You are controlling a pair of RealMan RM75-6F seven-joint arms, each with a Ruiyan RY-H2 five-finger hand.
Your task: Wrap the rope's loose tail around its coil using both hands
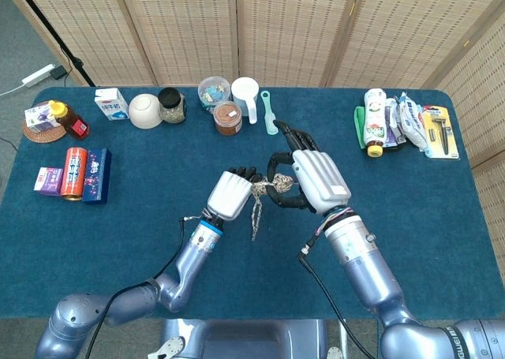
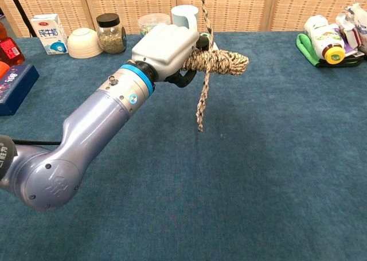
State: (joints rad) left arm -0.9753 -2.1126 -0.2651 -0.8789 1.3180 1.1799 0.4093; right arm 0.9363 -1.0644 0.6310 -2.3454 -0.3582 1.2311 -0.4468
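Left hand: the left hand (image 2: pixel 169 49) grips one end of the coil (image 2: pixel 221 61) and holds it in the air above the table (image 2: pixel 287 158).
Right hand: the right hand (image 1: pixel 312 177) is raised high above the coil, its fingers over it. Its fingers curl near the rope, and I judge it holds the tail, but the grip itself is hidden, so I cannot tell for sure.
Coil axis: the long axis of the coil lies about level and points from the left hand toward the right hand.
Tail: in the chest view the tail (image 2: pixel 202 103) crosses the coil. One part rises up out of the picture and one short part hangs down as a narrow loop above the table.
Key relation: the right hand is nearer to the free end of the coil, so I judge it must lead the tail around this axis while the left hand keeps the coil steady.
Count: one rope, one coil, two hands.
Progress: the wrapping seems begun, not finished.
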